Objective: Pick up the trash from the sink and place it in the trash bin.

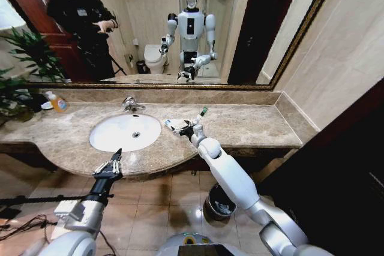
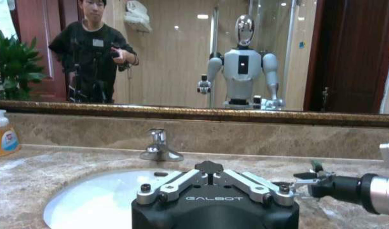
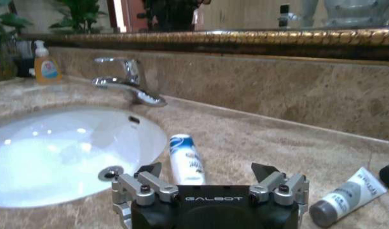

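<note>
Marble tabletop (image 1: 252, 125) carries the white sink (image 1: 125, 132); the right end effector (image 1: 187, 128) hovers open beside its rim, the left end effector (image 1: 109, 166) closed at the front edge, the trash bin (image 1: 219, 202) on the floor below.

From the left wrist, faucet (image 2: 158, 146) behind the basin.

From the right wrist, a white tube (image 3: 185, 160) lies between open fingers (image 3: 147, 183), a grey-capped tube (image 3: 348, 196) nearby.

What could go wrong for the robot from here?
The white tube with a blue end lies on the marble close to the sink rim, in front of the open right gripper; a clumsy nudge might roll it into the basin. A second tube lies off to the gripper's side and could get brushed aside. The trash bin stands on the floor below the counter edge, so a carried tube might miss its small opening.
</note>
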`<state>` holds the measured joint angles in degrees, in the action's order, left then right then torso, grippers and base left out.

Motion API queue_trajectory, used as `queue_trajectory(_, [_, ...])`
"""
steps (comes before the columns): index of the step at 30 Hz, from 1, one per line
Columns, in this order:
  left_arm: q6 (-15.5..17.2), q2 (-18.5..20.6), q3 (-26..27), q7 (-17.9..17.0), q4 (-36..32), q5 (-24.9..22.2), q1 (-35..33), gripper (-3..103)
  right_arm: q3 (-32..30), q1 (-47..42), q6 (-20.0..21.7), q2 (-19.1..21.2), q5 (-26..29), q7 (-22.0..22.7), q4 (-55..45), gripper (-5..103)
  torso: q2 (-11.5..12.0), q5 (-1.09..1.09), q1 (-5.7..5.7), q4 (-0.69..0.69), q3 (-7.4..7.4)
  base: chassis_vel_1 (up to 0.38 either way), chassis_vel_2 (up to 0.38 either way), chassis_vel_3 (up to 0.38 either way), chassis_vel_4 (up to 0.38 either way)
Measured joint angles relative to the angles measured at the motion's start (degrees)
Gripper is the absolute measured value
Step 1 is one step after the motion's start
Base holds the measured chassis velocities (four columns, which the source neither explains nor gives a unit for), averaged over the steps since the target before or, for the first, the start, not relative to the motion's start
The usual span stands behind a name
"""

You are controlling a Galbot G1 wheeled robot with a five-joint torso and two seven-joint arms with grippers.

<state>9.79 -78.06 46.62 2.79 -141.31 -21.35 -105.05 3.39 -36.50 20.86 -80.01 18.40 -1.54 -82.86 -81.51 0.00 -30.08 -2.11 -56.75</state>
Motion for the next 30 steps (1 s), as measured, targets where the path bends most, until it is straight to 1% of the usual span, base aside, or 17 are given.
queue_trajectory(5, [0.00,0.00,0.00,0.00,0.00,0.00,0.00,0,1.02,0.77,-0.03,-0.55,-0.06,0.29,2.25,95,0.00,0.00,0.00,0.00,0.00,0.000,0.000,0.000,0.000])
queue_trajectory(7, [0.00,0.00,0.00,0.00,0.00,0.00,0.00,0,1.16,0.85,-0.12,-0.84,-0.06,0.48,2.64,93,0.00,0.00,0.00,0.00,0.00,0.000,0.000,0.000,0.000])
queue_trajectory(10, [0.00,0.00,0.00,0.00,0.00,0.00,0.00,0,1.58,0.91,-0.43,-1.45,-0.12,0.83,3.61,87,0.00,0.00,0.00,0.00,0.00,0.000,0.000,0.000,0.000])
queue_trajectory(12, [0.00,0.00,0.00,0.00,0.00,0.00,0.00,0,1.70,1.01,-0.57,-1.63,-0.14,0.93,4.08,86,0.00,0.00,0.00,0.00,0.00,0.000,0.000,0.000,0.000])
queue_trajectory(14, [0.00,0.00,0.00,0.00,0.00,0.00,0.00,0,1.71,1.28,-0.70,-1.96,-0.16,1.17,4.80,80,0.00,0.00,0.00,0.00,0.00,0.000,0.000,0.000,0.000])
queue_trajectory(16, [0.00,0.00,0.00,0.00,0.00,0.00,0.00,0,1.71,1.33,-0.73,-1.99,-0.16,1.21,4.92,80,0.00,0.00,0.00,0.00,0.00,0.000,0.000,0.000,0.000])
queue_trajectory(19, [0.00,0.00,0.00,0.00,0.00,0.00,0.00,0,1.68,1.60,-0.99,-1.88,-0.21,1.24,5.28,66,0.00,0.00,0.00,0.00,0.00,0.000,0.000,0.000,0.000])
queue_trajectory(20, [0.00,0.00,0.00,0.00,0.00,0.00,0.00,0,1.68,1.60,-0.99,-1.88,-0.21,1.24,5.28,66,0.00,0.00,0.00,0.00,0.00,0.000,0.000,0.000,0.000])
queue_trajectory(23, [0.00,0.00,0.00,0.00,0.00,0.00,0.00,0,1.66,1.63,-1.06,-1.70,-0.23,1.32,5.28,50,0.00,0.00,0.00,0.00,0.00,0.000,0.000,0.000,0.000])
queue_trajectory(24, [0.00,0.00,0.00,0.00,0.00,0.00,0.00,0,1.66,1.63,-1.06,-1.70,-0.23,1.32,5.28,50,0.00,0.00,0.00,0.00,0.00,0.000,0.000,0.000,0.000])
queue_trajectory(25, [0.00,0.00,0.00,0.00,0.00,0.00,0.00,0,1.66,1.59,-1.06,-1.60,-0.24,1.32,5.18,45,0.00,0.00,0.00,0.00,0.00,0.000,0.000,0.000,0.000])
queue_trajectory(26, [0.00,0.00,0.00,0.00,0.00,0.00,0.00,0,1.68,1.54,-1.06,-1.55,-0.24,1.32,5.09,45,0.00,0.00,0.00,0.00,0.00,0.000,0.000,0.000,0.000])
queue_trajectory(28, [0.00,0.00,0.00,0.00,0.00,0.00,0.00,0,1.73,1.36,-1.05,-1.48,-0.24,1.33,4.81,34,0.00,0.00,0.00,0.00,0.00,0.000,0.000,0.000,0.000])
queue_trajectory(29, [0.00,0.00,0.00,0.00,0.00,0.00,0.00,0,1.73,1.36,-1.05,-1.48,-0.24,1.33,4.81,34,0.00,0.00,0.00,0.00,0.00,0.000,0.000,0.000,0.000])
queue_trajectory(30, [0.00,0.00,0.00,0.00,0.00,0.00,0.00,0,1.73,1.27,-1.05,-1.48,-0.24,1.45,4.69,30,0.00,0.00,0.00,0.00,0.00,0.000,0.000,0.000,0.000])
